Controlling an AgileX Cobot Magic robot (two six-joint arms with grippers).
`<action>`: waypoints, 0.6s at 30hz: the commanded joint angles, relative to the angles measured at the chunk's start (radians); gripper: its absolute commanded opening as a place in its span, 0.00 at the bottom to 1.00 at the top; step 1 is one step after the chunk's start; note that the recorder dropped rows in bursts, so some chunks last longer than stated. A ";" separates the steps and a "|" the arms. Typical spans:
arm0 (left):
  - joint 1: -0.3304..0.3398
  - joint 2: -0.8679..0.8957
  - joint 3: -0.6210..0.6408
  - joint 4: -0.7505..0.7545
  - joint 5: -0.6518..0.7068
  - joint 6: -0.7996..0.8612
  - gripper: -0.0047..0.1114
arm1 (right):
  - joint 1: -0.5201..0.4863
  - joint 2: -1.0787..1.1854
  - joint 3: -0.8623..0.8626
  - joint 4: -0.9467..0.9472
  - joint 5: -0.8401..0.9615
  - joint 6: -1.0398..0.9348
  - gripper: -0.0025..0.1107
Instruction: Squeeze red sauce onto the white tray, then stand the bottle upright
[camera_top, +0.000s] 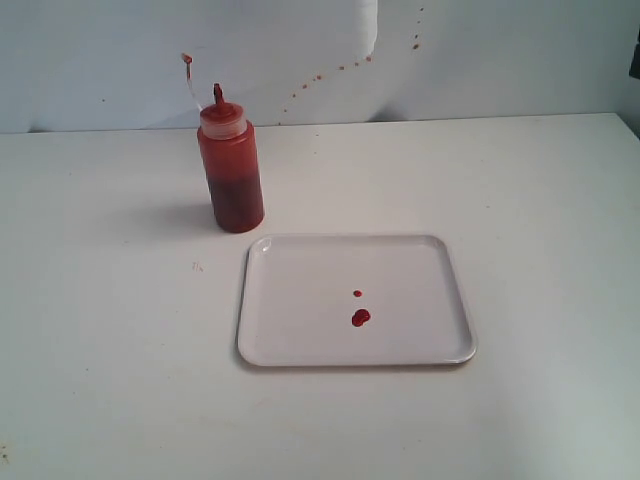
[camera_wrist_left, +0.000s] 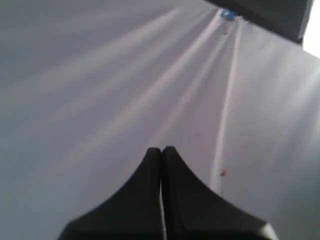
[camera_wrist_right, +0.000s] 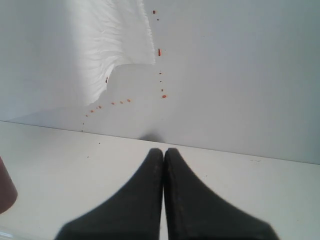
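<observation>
Closest to us is the white tray (camera_top: 300, 330), lying flat on the table (camera_top: 100, 400) toward its near edge. Two small blobs of red sauce (camera_top: 361, 318) sit around the tray's middle, so the squeezing part looks done to us. Just past the tray's far left corner, off the tray and toward the table's far edge, the bottle (camera_top: 231, 175) stands upright on its base, nozzle up, with nothing touching it. That reads like the stand-it-up step is finished too. The left gripper (camera_wrist_left: 161, 150) is fully closed, fingers pressed together with nothing between them. The right gripper (camera_wrist_right: 163, 151) is the same, closed on nothing. Neither shows up in the exterior view, so we'd say both arms are clear of the scene, though the left is still moving.
</observation>
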 joint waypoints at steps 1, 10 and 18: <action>-0.005 -0.002 0.003 -0.415 0.239 0.563 0.04 | -0.001 -0.002 0.003 0.005 0.003 -0.001 0.02; -0.005 -0.002 0.003 -0.437 0.588 0.942 0.04 | -0.001 -0.002 0.003 0.005 0.003 -0.001 0.02; -0.005 -0.002 0.107 -0.325 0.578 0.784 0.04 | -0.001 -0.002 0.003 0.005 0.003 -0.001 0.02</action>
